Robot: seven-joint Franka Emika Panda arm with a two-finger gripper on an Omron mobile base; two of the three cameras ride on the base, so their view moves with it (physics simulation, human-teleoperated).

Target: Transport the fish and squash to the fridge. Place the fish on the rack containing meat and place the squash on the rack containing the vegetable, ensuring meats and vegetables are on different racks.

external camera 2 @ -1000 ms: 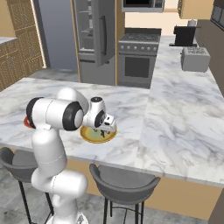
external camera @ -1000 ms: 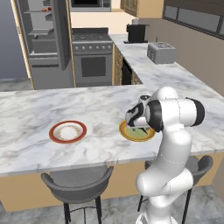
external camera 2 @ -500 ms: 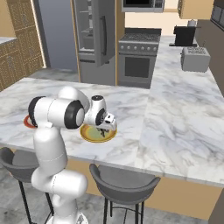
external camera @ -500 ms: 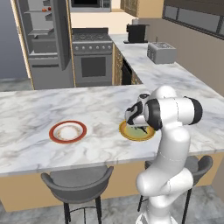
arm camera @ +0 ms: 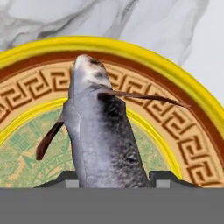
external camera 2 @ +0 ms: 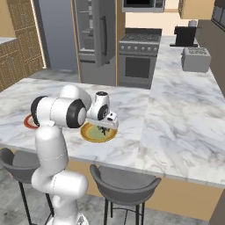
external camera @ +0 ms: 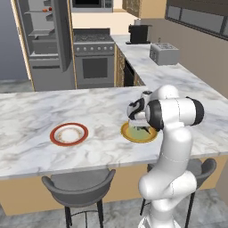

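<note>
The gripper has just closed from wide open and now clamps the fish between its fingers, low over the yellow-rimmed plate on the marble counter — the fish is just lifted clear. I judge that the grasp is done; next comes the drive to the fridge, well apart across the kitchen.

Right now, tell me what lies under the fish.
The fish hangs just above the yellow-rimmed plate, which sits on the marble counter. The plate's centre beneath the fish is bare. The gripper is shut on the fish.
</note>
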